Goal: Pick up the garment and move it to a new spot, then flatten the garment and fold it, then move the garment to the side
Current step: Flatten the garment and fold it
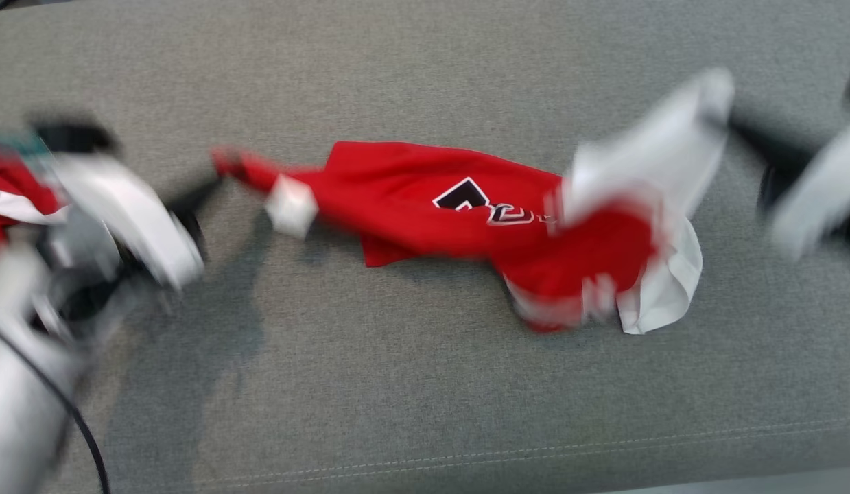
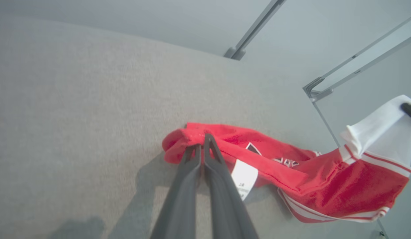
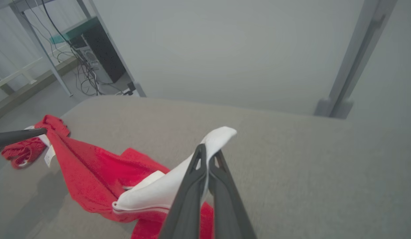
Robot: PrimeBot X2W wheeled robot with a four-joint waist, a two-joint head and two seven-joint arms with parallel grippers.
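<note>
Both pincers clamped on cloth — left pincer on the red end of the garment, right pincer on its white end. Garment sags onto the middle of the bench. Best lift both ends level and taut — slack would drag.

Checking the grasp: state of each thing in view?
garment: bunched, unfolded, held at both ends.
left gripper: shut on garment, at its red end.
right gripper: shut on garment, at its white end.
label: hanging loose.
second cloth: crumpled, lying at the left.
</note>
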